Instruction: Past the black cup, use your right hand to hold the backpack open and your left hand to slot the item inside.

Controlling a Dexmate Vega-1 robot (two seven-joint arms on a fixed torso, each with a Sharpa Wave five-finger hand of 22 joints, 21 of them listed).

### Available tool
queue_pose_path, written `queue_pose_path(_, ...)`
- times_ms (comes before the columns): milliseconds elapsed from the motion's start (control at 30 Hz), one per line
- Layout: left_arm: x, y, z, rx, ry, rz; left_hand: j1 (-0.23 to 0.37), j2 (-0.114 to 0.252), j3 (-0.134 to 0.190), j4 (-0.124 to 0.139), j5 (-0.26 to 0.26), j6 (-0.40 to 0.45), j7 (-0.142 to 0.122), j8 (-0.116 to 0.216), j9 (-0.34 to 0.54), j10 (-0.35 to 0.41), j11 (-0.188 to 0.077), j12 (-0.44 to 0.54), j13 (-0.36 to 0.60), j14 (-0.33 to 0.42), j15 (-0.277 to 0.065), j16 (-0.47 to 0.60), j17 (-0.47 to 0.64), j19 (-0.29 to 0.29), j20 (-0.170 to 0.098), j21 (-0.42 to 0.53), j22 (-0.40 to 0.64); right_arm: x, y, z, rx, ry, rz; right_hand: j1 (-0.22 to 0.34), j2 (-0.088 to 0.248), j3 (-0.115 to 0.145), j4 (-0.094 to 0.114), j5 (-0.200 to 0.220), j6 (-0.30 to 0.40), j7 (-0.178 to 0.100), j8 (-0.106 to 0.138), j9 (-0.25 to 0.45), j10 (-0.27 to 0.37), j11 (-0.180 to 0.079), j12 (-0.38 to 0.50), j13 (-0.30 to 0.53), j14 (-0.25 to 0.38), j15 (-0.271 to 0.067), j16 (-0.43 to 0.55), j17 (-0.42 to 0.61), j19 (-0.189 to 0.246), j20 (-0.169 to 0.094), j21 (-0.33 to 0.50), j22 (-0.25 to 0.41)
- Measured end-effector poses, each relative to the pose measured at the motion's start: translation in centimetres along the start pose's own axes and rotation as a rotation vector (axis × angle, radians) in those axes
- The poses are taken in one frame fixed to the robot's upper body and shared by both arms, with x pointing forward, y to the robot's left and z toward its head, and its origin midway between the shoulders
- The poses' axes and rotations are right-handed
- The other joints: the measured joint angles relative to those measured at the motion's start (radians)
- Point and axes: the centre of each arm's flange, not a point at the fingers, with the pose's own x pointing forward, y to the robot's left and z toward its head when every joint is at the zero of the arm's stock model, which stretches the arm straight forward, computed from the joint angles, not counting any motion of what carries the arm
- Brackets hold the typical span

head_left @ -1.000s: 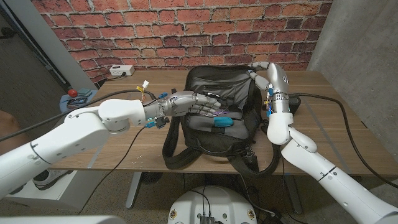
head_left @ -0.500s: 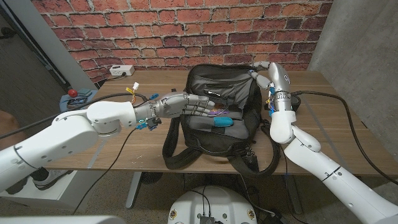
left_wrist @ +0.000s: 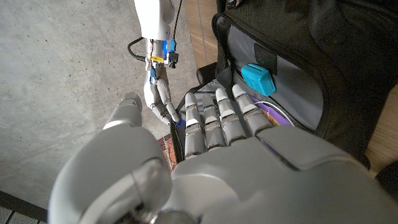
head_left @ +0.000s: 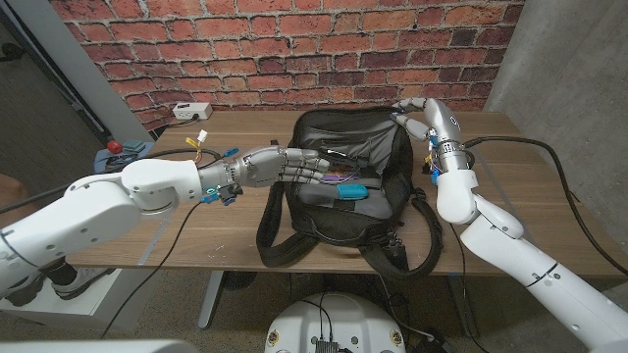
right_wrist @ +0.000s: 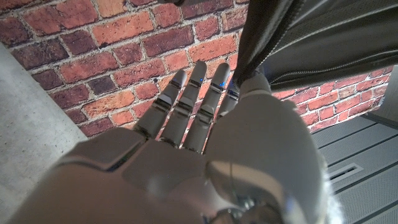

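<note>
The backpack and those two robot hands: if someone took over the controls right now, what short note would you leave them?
Right hand: pinching the far rim of the black backpack, holding it open.
Left hand: fingers reach into the opening; whether it holds anything cannot be told.
Inside: a teal block and something purple lie in the grey lining.
Done: backpack is open, left hand is at the opening.
Left: confirm the item is in, withdraw the left hand, release the rim.

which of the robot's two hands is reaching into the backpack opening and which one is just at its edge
The left hand reaches into the open backpack, fingers over the grey lining near the blue item. The right hand grips the bag's far right rim.
</note>
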Motion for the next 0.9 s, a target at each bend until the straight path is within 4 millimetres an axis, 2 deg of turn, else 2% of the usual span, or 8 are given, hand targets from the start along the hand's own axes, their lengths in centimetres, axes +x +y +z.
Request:
queue_pose_path(100,-0.3,0.3,-0.1,0.000,0.004,0.009,-0.004,0.004,0.000,0.000,0.000,-0.009,0.009,-0.004,0.000,-0.007,0.007,-0.004,-0.005,-0.007,0.007,0.000,0.000,-0.008,-0.003,-0.004,0.000,0.0,0.3,-0.3,0.010,0.021,0.045,0.000,0.000,0.000,0.000,0.000,-0.017,0.001,-0.009,0.000,-0.020,-0.001,-0.009,0.000,-0.018,0.007,-0.003,0.000,-0.006,-0.001,0.000,0.000)
queue_pose_path(133,-0.4,0.3,-0.1,-0.006,0.008,0.000,-0.004,0.004,0.000,0.000,0.000,-0.011,0.011,-0.008,0.000,-0.007,0.007,-0.008,-0.005,-0.012,0.012,0.000,0.000,-0.011,0.000,-0.004,0.000,0.1,-0.4,0.1,0.004,0.009,0.050,-0.002,0.002,0.000,0.000,0.000,-0.026,-0.001,-0.011,0.000,-0.025,0.004,-0.011,0.000,-0.026,0.007,-0.004,-0.001,-0.009,-0.001,0.000,0.000)
queue_pose_path(267,-0.9,0.6,-0.3,-0.016,0.018,-0.009,-0.008,0.008,0.000,0.000,0.000,-0.024,0.016,-0.008,0.000,-0.024,0.023,-0.011,-0.008,-0.030,0.017,-0.008,0.000,-0.023,0.002,-0.012,0.000,0.3,-0.9,0.3,0.008,0.012,0.096,-0.010,0.000,0.000,0.000,0.000,-0.056,-0.005,-0.025,0.000,-0.066,0.016,-0.031,-0.005,-0.059,0.017,-0.010,-0.005,-0.022,0.001,0.000,0.000)
queue_pose_path(400,-1.2,0.8,-0.4,-0.029,0.024,-0.025,-0.012,0.012,0.000,0.000,0.000,-0.046,0.014,-0.019,0.000,-0.046,0.023,-0.018,-0.009,-0.048,0.021,-0.008,0.000,-0.040,0.004,-0.013,0.000,0.4,-1.2,0.4,0.015,0.022,0.148,-0.018,-0.008,0.000,0.000,0.000,-0.096,-0.001,-0.043,0.000,-0.111,0.029,-0.050,-0.005,-0.104,0.024,-0.012,-0.009,-0.038,0.002,0.000,0.000)
queue_pose_path(600,-1.9,1.2,-0.7,-0.049,0.035,-0.046,-0.021,0.021,0.000,0.000,0.000,-0.084,0.019,-0.019,0.000,-0.074,0.027,-0.019,-0.014,-0.081,0.034,-0.016,-0.005,-0.065,0.007,-0.027,0.000,0.7,-1.8,0.6,0.022,0.038,0.225,-0.027,-0.010,0.000,0.000,0.000,-0.149,0.009,-0.062,0.000,-0.175,0.051,-0.079,-0.005,-0.159,0.030,-0.015,-0.019,-0.065,0.004,-0.007,0.000)
queue_pose_path(900,-3.1,1.7,-1.2,-0.086,0.051,-0.072,-0.025,0.025,0.003,0.003,0.000,-0.109,0.030,-0.026,0.000,-0.092,0.038,-0.019,-0.019,-0.104,0.043,-0.016,-0.005,-0.079,0.011,-0.027,0.000,0.9,-2.7,0.6,0.043,0.065,0.344,-0.035,-0.010,0.000,-0.006,0.000,-0.211,0.018,-0.070,0.000,-0.248,0.078,-0.115,-0.010,-0.235,0.037,-0.015,-0.036,-0.105,0.015,-0.011,0.000)
